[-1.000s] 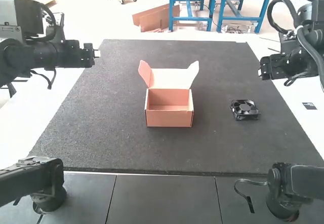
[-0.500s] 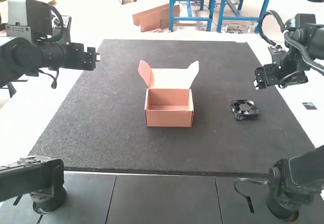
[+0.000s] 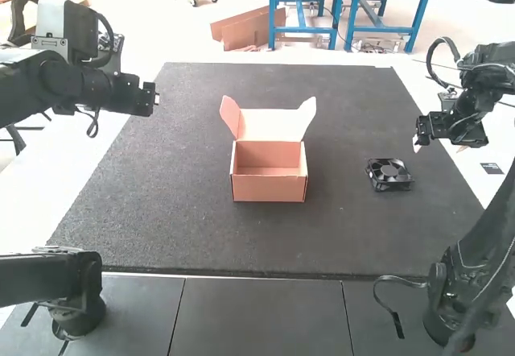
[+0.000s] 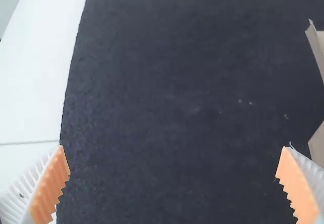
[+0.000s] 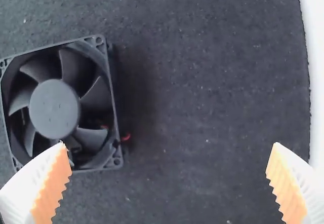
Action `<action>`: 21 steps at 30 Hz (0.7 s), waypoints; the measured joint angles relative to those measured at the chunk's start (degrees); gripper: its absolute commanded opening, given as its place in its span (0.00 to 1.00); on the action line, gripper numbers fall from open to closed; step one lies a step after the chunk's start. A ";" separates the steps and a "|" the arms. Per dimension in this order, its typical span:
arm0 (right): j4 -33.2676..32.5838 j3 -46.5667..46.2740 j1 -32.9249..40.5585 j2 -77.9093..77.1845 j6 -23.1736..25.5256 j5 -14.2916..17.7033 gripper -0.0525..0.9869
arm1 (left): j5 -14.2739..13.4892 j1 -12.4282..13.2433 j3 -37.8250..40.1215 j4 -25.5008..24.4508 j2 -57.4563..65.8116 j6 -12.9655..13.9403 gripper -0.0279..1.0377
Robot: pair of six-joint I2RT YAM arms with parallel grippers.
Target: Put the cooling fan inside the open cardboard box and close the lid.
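Observation:
A black square cooling fan (image 3: 389, 174) lies flat on the dark mat, right of the open cardboard box (image 3: 269, 170). The box stands mid-mat with its lid flaps raised at the back. My right gripper (image 3: 425, 130) hangs open above the mat's right side, just beyond the fan. In the right wrist view the fan (image 5: 59, 105) lies under one orange-padded finger (image 5: 48, 186), with the gripper (image 5: 164, 188) spread wide. My left gripper (image 3: 151, 97) is open over the mat's far left part, well away from the box. In the left wrist view, a box flap (image 4: 317, 46) shows at the edge.
The dark mat (image 3: 161, 203) covers most of the white table (image 3: 32, 187). A small dark label (image 3: 492, 167) lies on the table right of the mat. The arm bases stand at the near corners.
The right arm swung toward the fan and its gripper now hangs just beyond it. The left arm shifted slightly, its gripper staying over the mat's far left.

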 measured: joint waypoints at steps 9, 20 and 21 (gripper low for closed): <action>4.94 0.33 0.15 4.81 -0.98 -0.50 0.91 | -0.55 0.00 0.66 -0.59 0.83 0.52 0.94; 5.53 0.33 0.39 9.99 -2.12 -0.50 0.90 | -0.79 0.00 0.63 1.44 0.98 2.95 0.94; 5.51 0.33 0.50 10.49 -2.14 -0.52 0.90 | -0.81 0.00 0.66 1.42 1.07 2.99 0.94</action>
